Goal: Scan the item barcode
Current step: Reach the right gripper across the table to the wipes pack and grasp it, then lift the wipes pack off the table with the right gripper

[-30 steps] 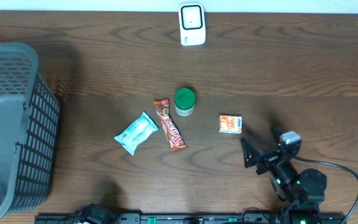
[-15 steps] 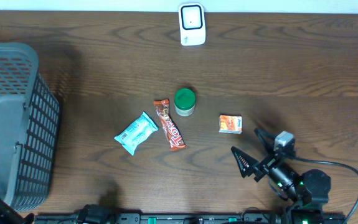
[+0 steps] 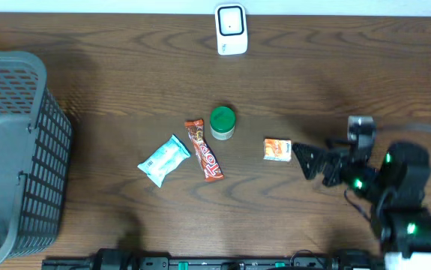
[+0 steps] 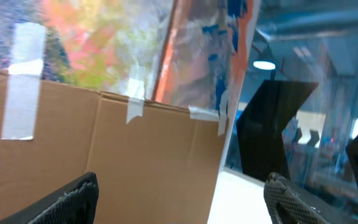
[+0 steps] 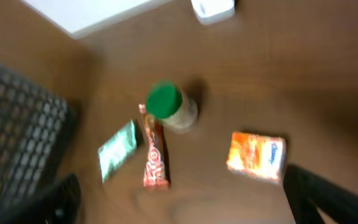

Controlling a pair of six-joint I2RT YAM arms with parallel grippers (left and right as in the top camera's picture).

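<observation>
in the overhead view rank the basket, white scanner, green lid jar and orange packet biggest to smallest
1. basket, by far the largest
2. white scanner
3. jar and orange packet: they look about alike from above, too close to rank

Right tool [image 3: 305,160] (now) beside orange packet [image 3: 278,149]

Grey mesh basket [image 3: 50,165] at left edge of dark wooden table [image 3: 125,82], taped cardboard panel [image 4: 147,168]

Green-lidded jar [image 3: 222,122] — orange packet [image 3: 277,149]
</observation>
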